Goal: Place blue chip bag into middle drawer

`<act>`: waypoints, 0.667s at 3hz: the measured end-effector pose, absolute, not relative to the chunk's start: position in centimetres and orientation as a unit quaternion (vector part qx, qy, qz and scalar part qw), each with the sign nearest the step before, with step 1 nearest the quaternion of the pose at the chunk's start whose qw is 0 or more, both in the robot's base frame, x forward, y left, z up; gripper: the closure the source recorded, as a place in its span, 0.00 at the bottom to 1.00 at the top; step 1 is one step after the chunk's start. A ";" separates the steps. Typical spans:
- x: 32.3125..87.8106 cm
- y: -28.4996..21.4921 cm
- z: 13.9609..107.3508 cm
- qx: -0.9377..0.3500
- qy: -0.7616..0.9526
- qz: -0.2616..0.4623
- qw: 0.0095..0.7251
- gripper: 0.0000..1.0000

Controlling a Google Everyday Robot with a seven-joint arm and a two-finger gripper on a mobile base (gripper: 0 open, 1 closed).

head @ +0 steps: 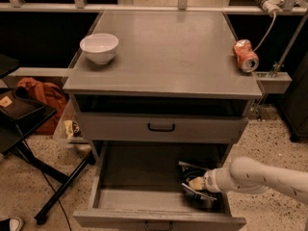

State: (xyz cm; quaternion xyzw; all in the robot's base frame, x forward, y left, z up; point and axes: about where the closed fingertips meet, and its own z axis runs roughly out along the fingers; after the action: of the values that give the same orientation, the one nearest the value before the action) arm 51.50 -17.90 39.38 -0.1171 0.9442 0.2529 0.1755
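White arm (262, 179) low, pincer (196, 183) at blue chip bag (191, 171), in middle drawer (139, 198)

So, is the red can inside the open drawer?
No, the red can lies on the cabinet top; the tool is down in the middle drawer by the blue chip bag.

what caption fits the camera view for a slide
Robot gripper in the open middle drawer, at the blue chip bag near its right wall; bowl and can on the cabinet top.
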 end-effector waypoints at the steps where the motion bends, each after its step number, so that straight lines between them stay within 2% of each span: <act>1: 51.8 -19.1 39.5 -0.117 0.940 0.254 0.195 0.63; 2: 52.0 -18.0 40.9 -0.140 0.924 0.282 0.217 0.40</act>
State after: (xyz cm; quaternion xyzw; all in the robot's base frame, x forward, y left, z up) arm 52.02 -18.03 40.92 -0.1404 0.9239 0.2824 0.2168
